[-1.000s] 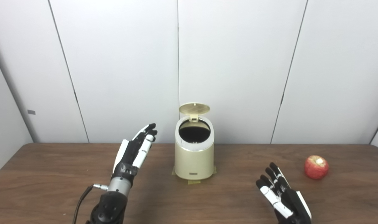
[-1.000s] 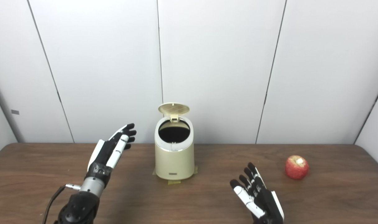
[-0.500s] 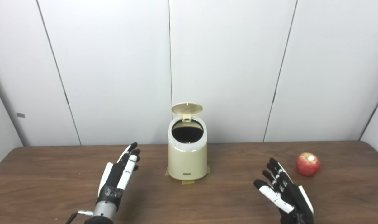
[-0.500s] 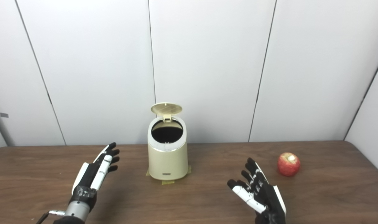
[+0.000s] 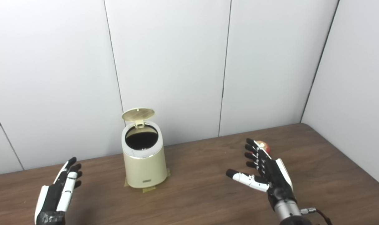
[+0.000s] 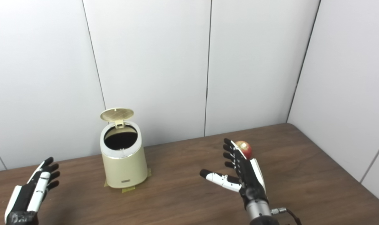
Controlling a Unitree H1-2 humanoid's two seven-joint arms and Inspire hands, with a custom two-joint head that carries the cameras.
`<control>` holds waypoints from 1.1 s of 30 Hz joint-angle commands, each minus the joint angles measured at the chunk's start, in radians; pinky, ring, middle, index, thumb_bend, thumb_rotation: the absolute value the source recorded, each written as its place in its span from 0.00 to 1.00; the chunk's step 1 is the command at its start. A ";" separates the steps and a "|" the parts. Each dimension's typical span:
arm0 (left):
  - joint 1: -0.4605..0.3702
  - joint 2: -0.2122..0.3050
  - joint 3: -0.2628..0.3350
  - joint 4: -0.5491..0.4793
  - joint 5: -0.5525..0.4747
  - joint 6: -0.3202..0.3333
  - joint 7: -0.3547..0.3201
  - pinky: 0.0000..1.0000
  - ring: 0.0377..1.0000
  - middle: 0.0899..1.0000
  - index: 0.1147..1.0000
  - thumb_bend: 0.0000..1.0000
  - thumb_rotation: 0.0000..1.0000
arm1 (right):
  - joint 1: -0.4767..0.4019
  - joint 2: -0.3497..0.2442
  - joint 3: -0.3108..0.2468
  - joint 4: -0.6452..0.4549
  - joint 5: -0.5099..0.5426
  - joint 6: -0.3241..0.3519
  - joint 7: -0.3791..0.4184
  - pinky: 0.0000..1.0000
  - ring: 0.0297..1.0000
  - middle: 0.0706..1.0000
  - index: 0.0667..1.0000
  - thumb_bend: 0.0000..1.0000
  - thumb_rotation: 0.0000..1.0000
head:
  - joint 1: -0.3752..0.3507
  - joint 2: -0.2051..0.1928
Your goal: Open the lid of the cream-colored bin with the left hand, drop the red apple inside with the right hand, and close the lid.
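The cream-colored bin (image 5: 145, 167) stands on the brown table, its round lid (image 5: 138, 114) tipped up and back, the dark inside showing. The red apple (image 6: 244, 148) lies on the table to the right, partly hidden behind the fingers of my right hand (image 5: 268, 172), which is open with thumb spread and reaches toward it without holding it. My left hand (image 5: 56, 193) is open and empty, low at the left, well apart from the bin.
Strips of tape (image 5: 148, 188) hold the bin's base to the table (image 5: 195, 193). White wall panels stand close behind the bin. The table's right edge (image 5: 348, 156) runs diagonally at the right.
The camera has turned right, shifting the whole scene left. My left hand has drawn back and down from the bin. My right hand has moved forward up to the apple.
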 commanded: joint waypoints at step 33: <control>-0.047 0.075 0.021 -0.146 -0.066 0.087 -0.032 0.89 0.92 0.92 0.97 0.47 0.92 | -0.464 -0.404 0.090 0.400 -0.756 0.017 0.612 0.73 0.93 0.95 0.91 0.89 0.14 | -0.077 0.047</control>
